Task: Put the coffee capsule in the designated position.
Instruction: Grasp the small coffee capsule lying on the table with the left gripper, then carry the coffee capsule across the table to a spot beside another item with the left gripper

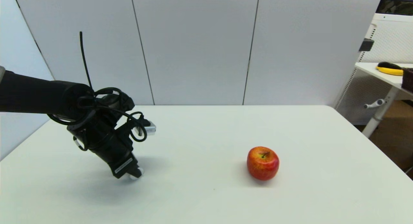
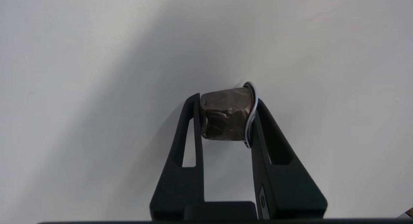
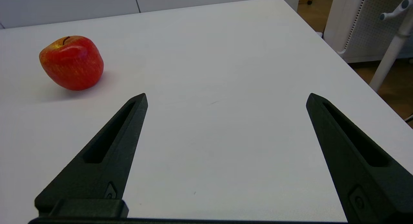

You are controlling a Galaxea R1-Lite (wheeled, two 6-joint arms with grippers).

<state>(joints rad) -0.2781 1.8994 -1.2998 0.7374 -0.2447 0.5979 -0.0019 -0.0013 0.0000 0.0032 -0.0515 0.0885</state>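
We saw left gripper [image 2: 226, 116] low at table's [image 1: 206, 137] near left, pinching coffee capsule [image 2: 226, 114] | in head view capsule mostly hidden behind wrist, only pale bit showing | capsule crinkled brown foil, silver rim, sideways | smooth red-yellow apple [image 1: 263, 163] well right | right gripper [image 3: 226, 99] spread wide, arm cut off
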